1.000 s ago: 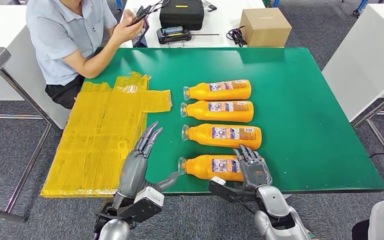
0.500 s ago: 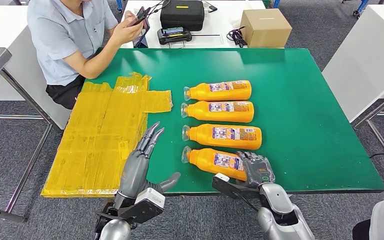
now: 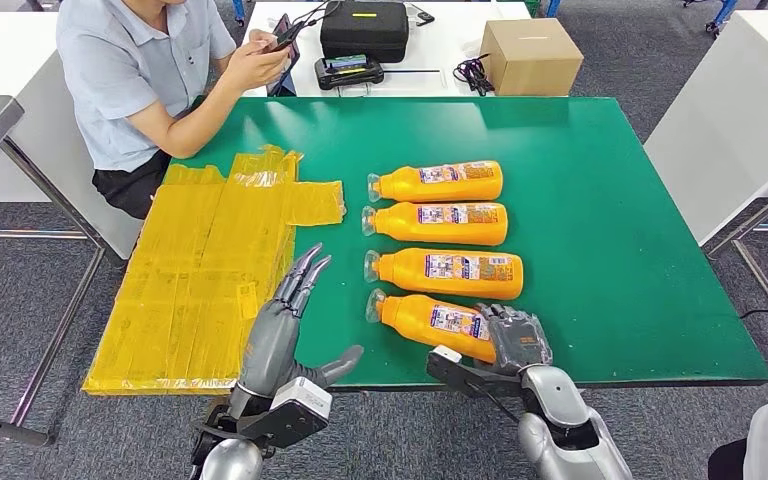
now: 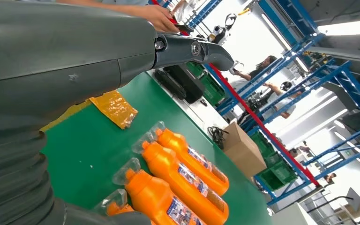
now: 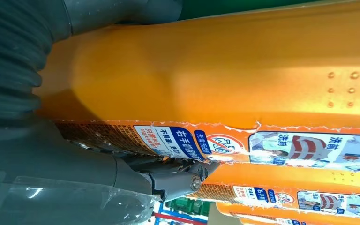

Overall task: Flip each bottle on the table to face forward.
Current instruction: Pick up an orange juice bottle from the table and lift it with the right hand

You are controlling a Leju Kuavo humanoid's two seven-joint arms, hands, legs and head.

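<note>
Seemingly the task has just begun: four orange plastic bottles with clear caps lie on their sides in a row on the green table (image 3: 610,250), and the right hand (image 3: 516,338) grips the base of the nearest orange bottle (image 3: 430,320), tilting it askew. Beyond it, three other bottles (image 3: 440,227) lie untouched, contents hidden, while the left hand (image 3: 285,320) hovers open-fingered beside the nearest one.

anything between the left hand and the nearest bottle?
Nothing. In the head view, bare green table separates the open left hand from the capped end of the nearest bottle, which the right hand grips at its base.
</note>
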